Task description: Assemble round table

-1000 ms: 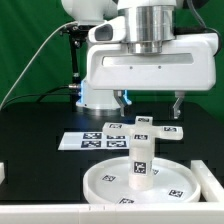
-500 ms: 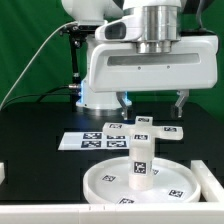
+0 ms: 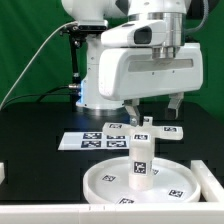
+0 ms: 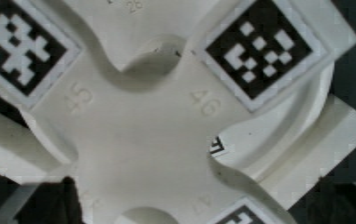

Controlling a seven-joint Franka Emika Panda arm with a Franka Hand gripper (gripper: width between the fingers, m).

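The large rimmed round disc (image 3: 100,182) lies flat at the front of the black table. The short cylindrical leg (image 3: 140,158) stands upright at its centre, tag facing the camera. The cross-shaped foot (image 3: 169,131) rests on top of the leg, above the disc. My gripper (image 3: 153,108) hangs open and empty over the foot, one finger on each side, both fingers clear of it. In the wrist view the foot (image 4: 157,110) fills the picture close up, with its tags showing, below the gripper (image 4: 193,215).
The marker board (image 3: 88,141) lies flat on the table at the exterior view's left of the foot. The robot base (image 3: 88,95) stands behind. A white block (image 3: 3,172) sits at the left edge and a white rail (image 3: 40,214) runs along the front.
The hand has turned about its vertical axis above the foot and dropped slightly. The fingers stay open. The disc, leg and foot have not moved.
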